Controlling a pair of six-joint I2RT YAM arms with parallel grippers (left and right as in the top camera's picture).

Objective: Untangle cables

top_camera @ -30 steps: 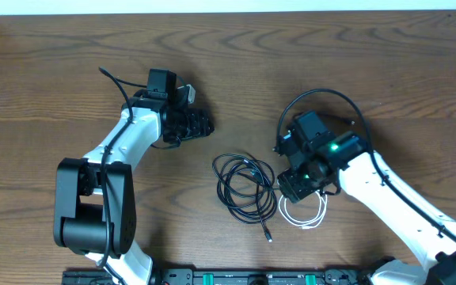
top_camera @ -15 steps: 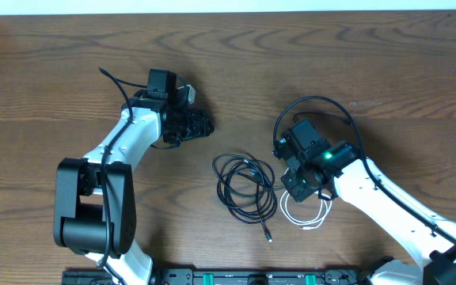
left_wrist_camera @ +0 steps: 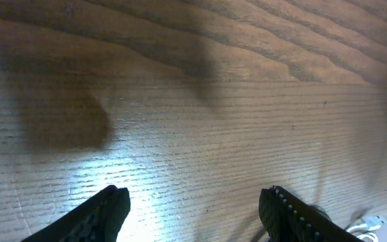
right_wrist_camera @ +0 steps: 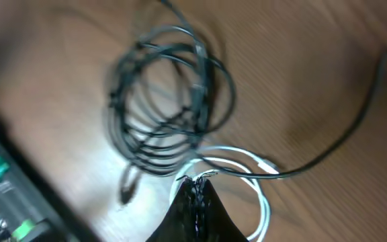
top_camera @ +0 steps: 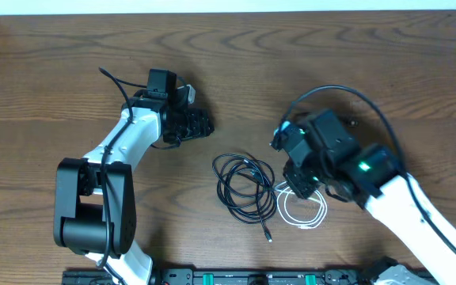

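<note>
Your view is blurred. The fingers (right_wrist_camera: 195,210) are pressed together at the bottom edge, their tips in line with the white cable (right_wrist_camera: 264,202), which lies looped on the wooden surface (right_wrist_camera: 301,81). Whether they pinch it, you cannot tell. Just above-left, overlapping that loop, sits the coiled black cable (right_wrist_camera: 170,101). A dark cord (right_wrist_camera: 355,128) curves in from the right. A dark rail (right_wrist_camera: 2,191) with green parts fills the lower-left corner.

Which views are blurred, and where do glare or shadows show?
Right wrist: motion blur smears the black coil and the white cable, background too. Left wrist: glare lies on the table between the fingers, a dark shadow upper left. Overhead: sharp except for the blurred right arm, evenly lit.
</note>
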